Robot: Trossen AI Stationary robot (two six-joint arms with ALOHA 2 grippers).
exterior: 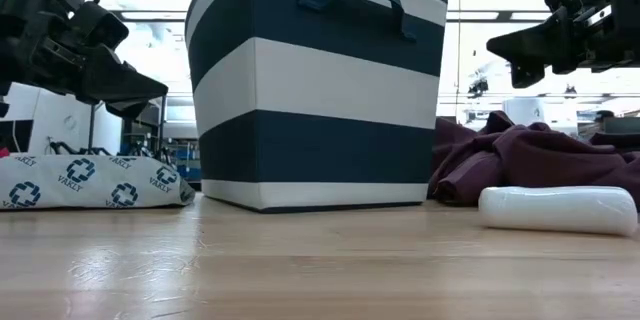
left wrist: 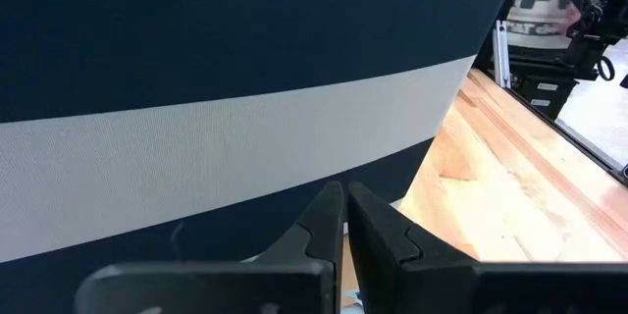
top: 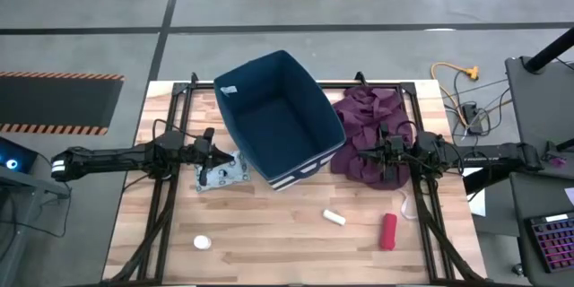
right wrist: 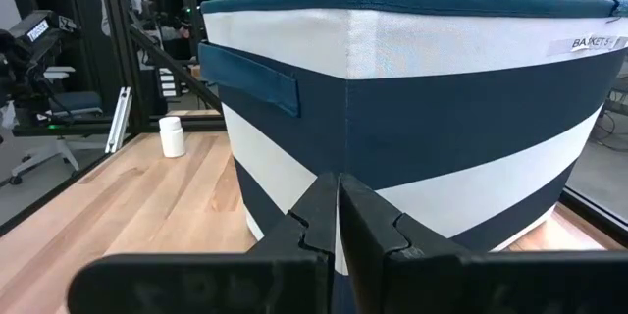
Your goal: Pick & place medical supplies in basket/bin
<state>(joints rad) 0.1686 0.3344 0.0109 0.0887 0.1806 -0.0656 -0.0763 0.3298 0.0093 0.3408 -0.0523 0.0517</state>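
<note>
The navy-blue bin point(top: 278, 117) with white stripes stands upright on its base at the table's middle. The grey-white patterned packet point(top: 221, 176) lies flat to its left and also shows in the low view point(exterior: 90, 182). The white cylinder point(top: 334, 218) and the red roll point(top: 387, 230) lie on their sides near the front right. The white round container point(top: 202, 242) stands at the front left. My left gripper point(top: 222, 151) is shut and empty, hovering above the packet beside the bin. My right gripper point(top: 366, 151) is shut and empty, above the maroon cloth, facing the bin's right side.
A maroon cloth point(top: 369, 130) lies crumpled right of the bin. Black frame rails point(top: 161, 206) run along the table's left and right sides. Bare wood lies along the near edge between the small items. A person point(right wrist: 147, 0) stands in the room beyond the table.
</note>
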